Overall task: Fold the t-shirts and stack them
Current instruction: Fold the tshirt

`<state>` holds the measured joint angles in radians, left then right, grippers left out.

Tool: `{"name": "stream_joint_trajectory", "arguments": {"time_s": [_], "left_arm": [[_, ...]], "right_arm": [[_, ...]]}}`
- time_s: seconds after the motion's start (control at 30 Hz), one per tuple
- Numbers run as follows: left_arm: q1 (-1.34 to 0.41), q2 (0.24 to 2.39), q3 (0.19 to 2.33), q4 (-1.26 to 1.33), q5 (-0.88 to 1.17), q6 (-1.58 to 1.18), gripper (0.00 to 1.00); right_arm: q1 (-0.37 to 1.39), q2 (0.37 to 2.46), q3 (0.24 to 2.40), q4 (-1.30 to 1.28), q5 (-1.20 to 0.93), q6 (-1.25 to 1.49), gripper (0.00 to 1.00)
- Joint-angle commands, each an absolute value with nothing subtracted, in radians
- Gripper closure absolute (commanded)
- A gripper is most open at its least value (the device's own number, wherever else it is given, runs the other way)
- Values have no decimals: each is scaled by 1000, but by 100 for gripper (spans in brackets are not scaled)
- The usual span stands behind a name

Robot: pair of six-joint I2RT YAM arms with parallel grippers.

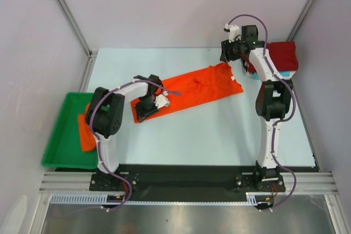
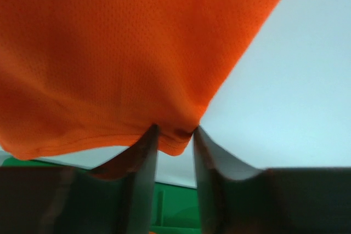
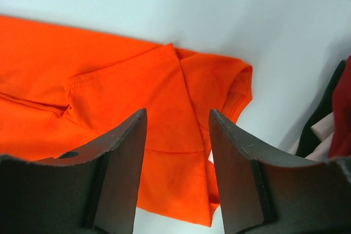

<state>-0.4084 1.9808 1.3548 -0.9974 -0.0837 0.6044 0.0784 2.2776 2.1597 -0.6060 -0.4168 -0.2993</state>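
On the pale table [image 1: 219,135], bright orange t-shirt [image 1: 200,86], folded narrow, stretched diagonally

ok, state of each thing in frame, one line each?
orange t-shirt on table: folded into a long strip, near end between the left gripper's fingers.
left gripper: closing on that shirt's hem.
right gripper: open over the shirt's far end, holding nothing.
dark red t-shirt: folded, atop the far-right stack.
turquoise t-shirt: under the red one, mostly hidden.
orange t-shirt in tray: crumpled, unfolded.
green tray: holds that shirt.
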Motion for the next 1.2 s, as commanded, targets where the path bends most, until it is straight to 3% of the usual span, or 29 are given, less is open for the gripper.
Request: {"name": "stream_joint_trajectory", "arguments": {"time_s": [0.0,0.07,0.13,0.2,0.57,0.87,1.17], "left_arm": [[-411,1994,1333,-957,-91,635,68],[-411,2003,1338,-960,-77,632,77],[-411,2028,1356,-979,-55,615,94],[-411,2037,1362,-994,-35,598,100],[-558,1891,1213,-1025,113,537,100],[-682,1893,1291,-1129,182,466,100],[-819,1937,1337,-1153,216,459,99]], "right_arm": [[80,2201,2126,-623,-394,-319,45],[84,2198,2106,-630,-397,-334,46],[89,2213,2086,-637,-387,-348,46],[89,2233,2077,-632,-370,-342,46],[132,2417,2169,-644,-296,-411,46],[175,2468,2184,-630,-290,-402,46],[213,2641,2361,-598,-285,-356,46]]}}
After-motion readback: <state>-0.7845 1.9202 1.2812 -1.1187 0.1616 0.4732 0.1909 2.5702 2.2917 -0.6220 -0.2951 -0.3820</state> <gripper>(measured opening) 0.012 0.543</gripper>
